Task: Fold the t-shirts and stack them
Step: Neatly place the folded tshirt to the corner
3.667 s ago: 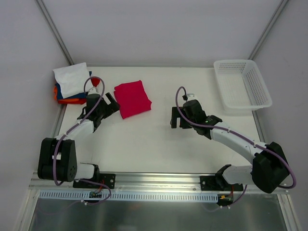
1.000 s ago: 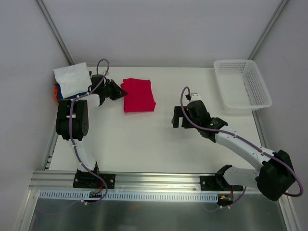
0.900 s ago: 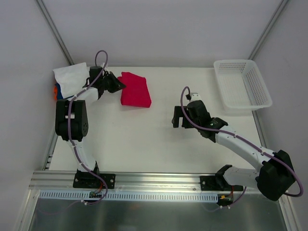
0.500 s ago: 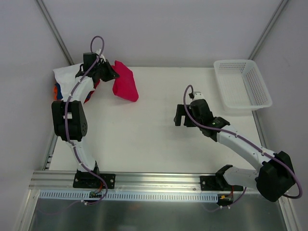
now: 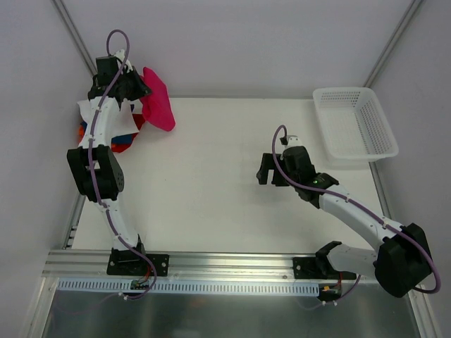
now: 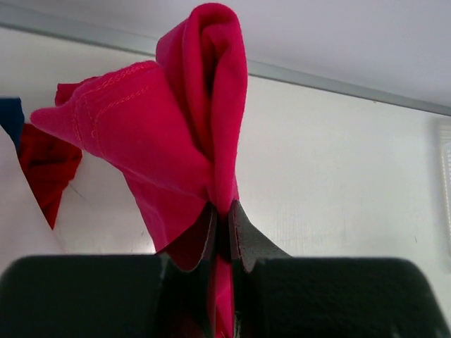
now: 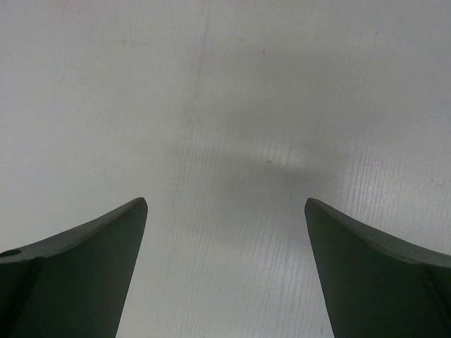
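1. Crimson t-shirt hangs in the air at the far left corner of the table, just beside the stack of folded shirts. The left gripper pinches it tightly at a folded edge.
2. We judge it light, soft and limp. It sags around the pinch and the fold can open, so we think a hold across all layers is the safest.
3. The right gripper has its fingers spread wide and holds nothing, above bare table near the middle.
4. The stack lies close to the table's left edge and the wall. We see wide free room toward the middle, and the basket is well apart at the far right.
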Available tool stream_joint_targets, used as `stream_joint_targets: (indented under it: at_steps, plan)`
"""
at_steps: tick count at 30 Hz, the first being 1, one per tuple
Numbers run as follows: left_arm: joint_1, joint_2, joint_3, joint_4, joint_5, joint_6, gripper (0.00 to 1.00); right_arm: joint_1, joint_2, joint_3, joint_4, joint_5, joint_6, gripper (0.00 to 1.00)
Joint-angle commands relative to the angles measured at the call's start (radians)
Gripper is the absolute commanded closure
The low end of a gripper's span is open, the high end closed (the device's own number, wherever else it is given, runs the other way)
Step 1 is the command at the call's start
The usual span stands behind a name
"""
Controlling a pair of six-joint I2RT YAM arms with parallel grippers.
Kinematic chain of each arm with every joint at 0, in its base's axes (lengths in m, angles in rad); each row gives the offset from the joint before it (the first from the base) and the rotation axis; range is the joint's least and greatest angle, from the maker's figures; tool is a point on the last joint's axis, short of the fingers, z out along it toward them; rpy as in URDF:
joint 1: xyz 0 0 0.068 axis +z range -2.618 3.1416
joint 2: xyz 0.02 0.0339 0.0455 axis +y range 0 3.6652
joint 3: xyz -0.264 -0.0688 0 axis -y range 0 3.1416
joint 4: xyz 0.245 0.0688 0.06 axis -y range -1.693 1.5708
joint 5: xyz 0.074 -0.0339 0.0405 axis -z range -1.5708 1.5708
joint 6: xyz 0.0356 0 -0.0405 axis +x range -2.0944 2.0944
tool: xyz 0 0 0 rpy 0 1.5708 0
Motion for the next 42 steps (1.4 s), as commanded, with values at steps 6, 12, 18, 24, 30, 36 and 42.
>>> stream_joint_targets:
  at_steps: [6, 12, 18, 24, 30, 36, 42]
  plan:
    - [0.021, 0.081, 0.264, -0.083, -0.034, 0.118, 1.0, -0.022, -0.031, -0.012, 0.051, -0.033, -0.006, 0.0]
    - [0.058, 0.078, 0.29, -0.119, -0.166, 0.173, 1.0, -0.037, -0.028, -0.021, 0.062, -0.047, -0.009, 0.01]
    - [0.09, 0.057, 0.281, -0.137, -0.277, 0.247, 1.0, -0.044, -0.007, -0.024, 0.077, -0.067, -0.004, 0.0]
    - [0.124, 0.032, 0.289, -0.137, -0.36, 0.267, 1.0, -0.047, 0.016, -0.022, 0.093, -0.081, -0.004, 0.01]
    - [0.159, 0.017, 0.267, -0.137, -0.438, 0.265, 1.0, -0.06, 0.013, -0.024, 0.088, -0.09, -0.013, 0.01]
    - [0.155, -0.014, 0.229, -0.135, -0.509, 0.27, 1.0, -0.068, 0.045, -0.024, 0.109, -0.128, -0.012, 0.01]
    - [0.129, -0.028, 0.214, -0.135, -0.562, 0.29, 1.0, -0.073, 0.064, -0.019, 0.125, -0.145, -0.01, 0.01]
